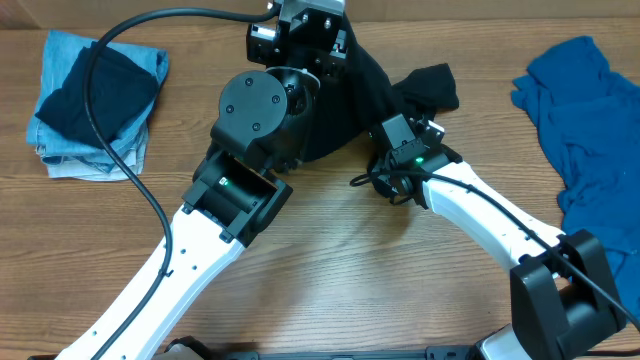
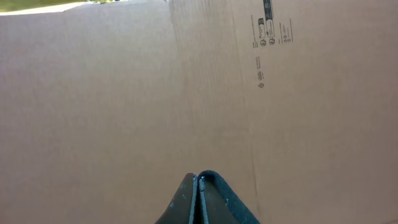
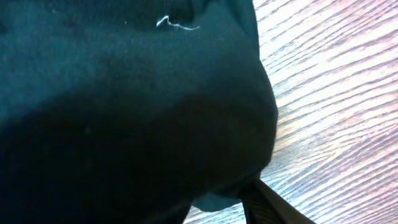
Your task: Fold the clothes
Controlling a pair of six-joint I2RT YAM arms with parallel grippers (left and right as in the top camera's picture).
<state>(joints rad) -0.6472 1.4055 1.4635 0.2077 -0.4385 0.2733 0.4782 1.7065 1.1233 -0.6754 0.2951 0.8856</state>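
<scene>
First, note the folded pile (image 1: 95, 100) at far left. Your left gripper (image 2: 198, 190) is clenched; dark cloth shows in it. The black garment (image 1: 365, 95), centre far, looks soft and limp: take a hem or corner. Your right gripper (image 1: 398, 128) meets the fabric, jaws part open. A blue garment (image 1: 585, 130) lies right. The wooden table (image 1: 330, 260) is smooth, with a cardboard wall (image 2: 124, 93) beyond.

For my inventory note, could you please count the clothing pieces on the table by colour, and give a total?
Black or very dark: 2, the middle garment and the dark piece at left
Light blue: 1, the folded piece under that dark one
Deep blue: 1, the crumpled heap at right
Total: 4
</scene>
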